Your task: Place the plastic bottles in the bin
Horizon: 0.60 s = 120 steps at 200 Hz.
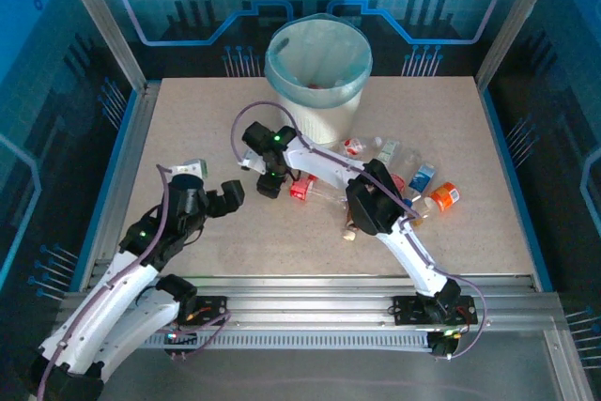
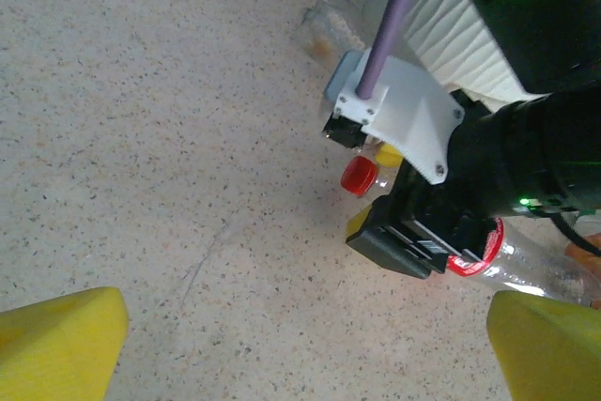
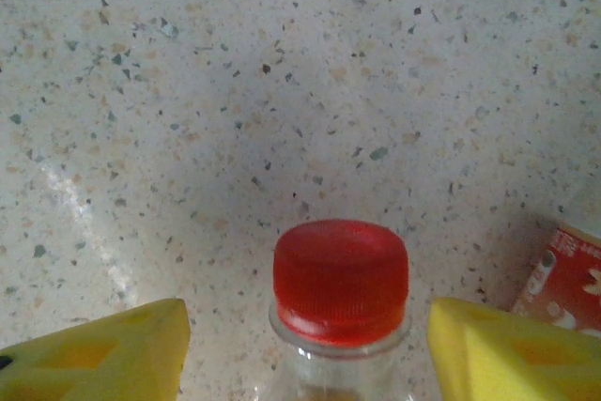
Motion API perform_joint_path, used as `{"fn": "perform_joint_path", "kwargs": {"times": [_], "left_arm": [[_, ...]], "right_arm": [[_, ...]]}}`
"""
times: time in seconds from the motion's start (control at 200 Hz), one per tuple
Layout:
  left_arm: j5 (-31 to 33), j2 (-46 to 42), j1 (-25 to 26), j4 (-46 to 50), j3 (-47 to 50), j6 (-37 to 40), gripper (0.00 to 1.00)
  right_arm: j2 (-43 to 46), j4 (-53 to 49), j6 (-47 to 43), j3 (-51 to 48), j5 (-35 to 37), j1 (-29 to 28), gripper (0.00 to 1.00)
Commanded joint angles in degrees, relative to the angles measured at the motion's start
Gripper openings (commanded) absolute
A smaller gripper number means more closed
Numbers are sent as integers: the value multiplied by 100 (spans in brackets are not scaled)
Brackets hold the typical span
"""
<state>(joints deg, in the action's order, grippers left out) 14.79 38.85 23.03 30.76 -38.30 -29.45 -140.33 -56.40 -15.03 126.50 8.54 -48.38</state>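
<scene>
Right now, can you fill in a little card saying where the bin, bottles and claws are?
Bin: back middle of the table, blue bag inside
Loose bottles: lying together near the bin's right side
Left claw: open, above the tabletop
Right claw: open, either side of a red-capped bottle

The table [image 3: 188, 91] is showing a matt, speckled, stone-like top, the bottle [image 3: 340, 363] is gleaming as clear glossy plastic, and the ribbed white plastic bin [image 1: 324, 117] is wearing a translucent film bag [image 1: 282, 68].
</scene>
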Motion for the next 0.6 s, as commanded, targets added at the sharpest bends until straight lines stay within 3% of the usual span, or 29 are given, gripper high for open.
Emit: {"fn": "perform_joint_path", "kwargs": {"times": [0.0, 0.345, 0.49, 0.595], "left_arm": [[143, -106, -36, 168, -223, 176, 99], [235, -106, -44, 215, -362, 272, 99], [304, -84, -54, 272, -484, 326, 99], [335, -86, -66, 290, -551, 348, 99]], "right_arm": [[-157, -257, 70, 344, -134, -87, 64], [163, -119, 71, 432, -409, -101, 42], [445, 79, 79, 290, -695, -101, 38], [507, 104, 47, 304, -763, -99, 41]]}}
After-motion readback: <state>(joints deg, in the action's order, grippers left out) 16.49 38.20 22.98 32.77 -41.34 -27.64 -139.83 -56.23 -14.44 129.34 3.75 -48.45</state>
